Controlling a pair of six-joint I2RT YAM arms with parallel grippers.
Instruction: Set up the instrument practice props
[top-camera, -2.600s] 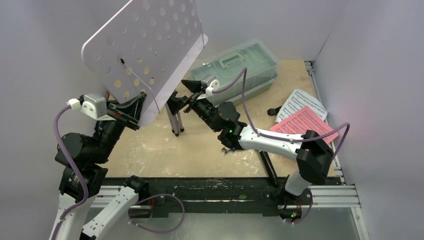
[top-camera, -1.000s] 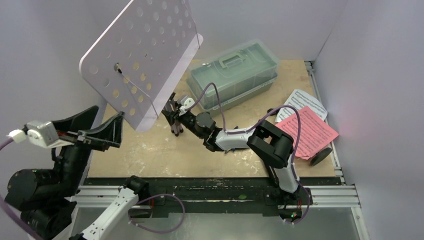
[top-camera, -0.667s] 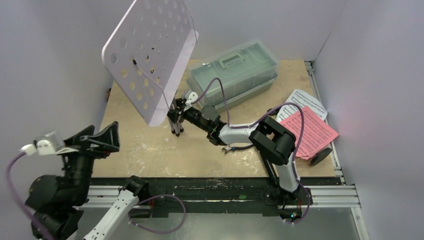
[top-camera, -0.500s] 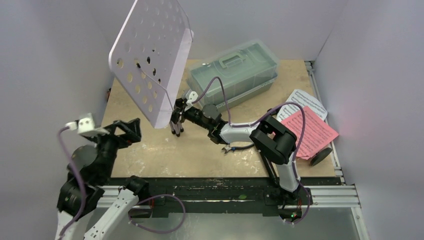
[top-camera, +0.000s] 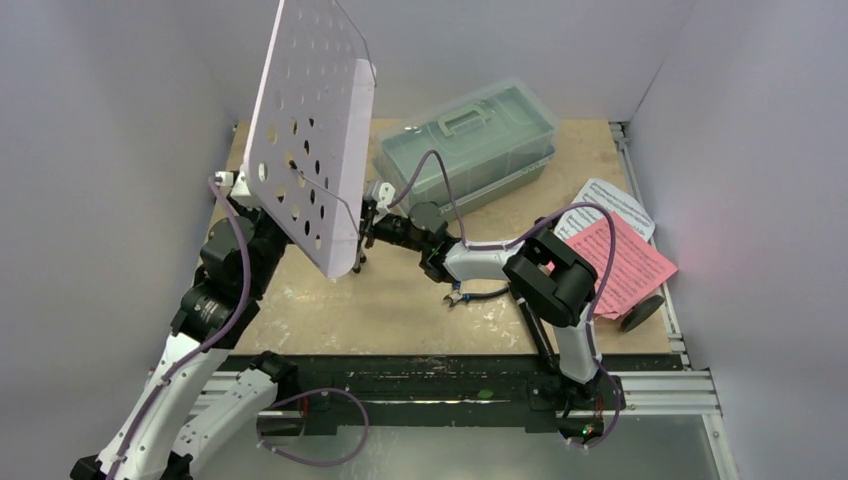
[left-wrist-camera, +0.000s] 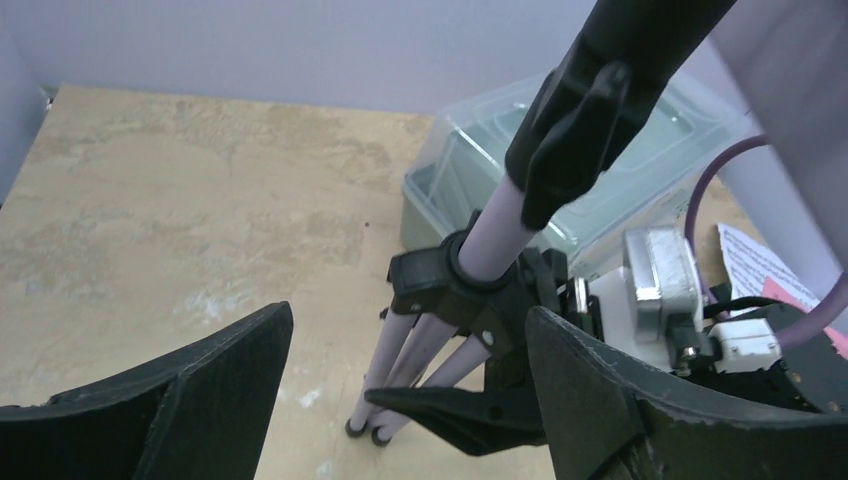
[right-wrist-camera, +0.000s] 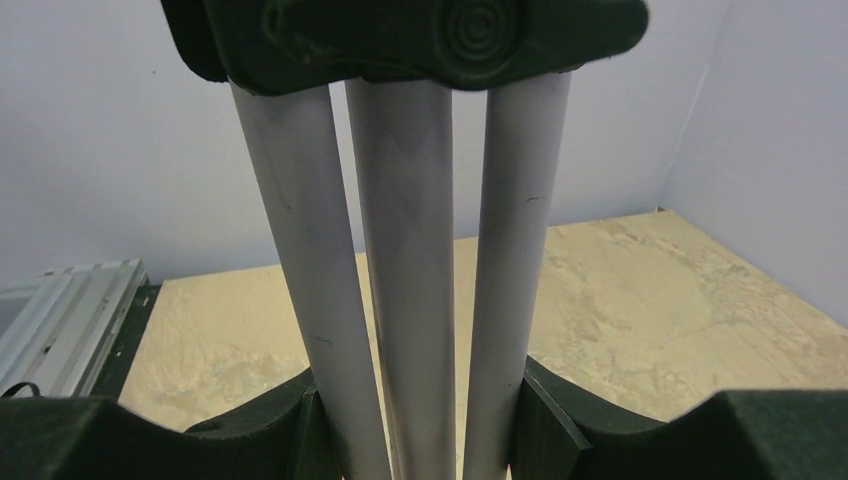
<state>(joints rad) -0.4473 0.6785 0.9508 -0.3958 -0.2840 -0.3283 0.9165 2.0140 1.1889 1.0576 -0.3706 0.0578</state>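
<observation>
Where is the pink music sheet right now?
In the top view the pink sheet lies at the table's right edge, overlapping the white sheet.

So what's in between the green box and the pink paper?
In the top view, the white sheet of music lies between the green toolbox and the pink sheet, tucked partly under the pink one.

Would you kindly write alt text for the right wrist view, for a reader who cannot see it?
The right gripper clasps the three folded lilac legs of the music stand below their black collar; beige table and pale walls behind.
</observation>
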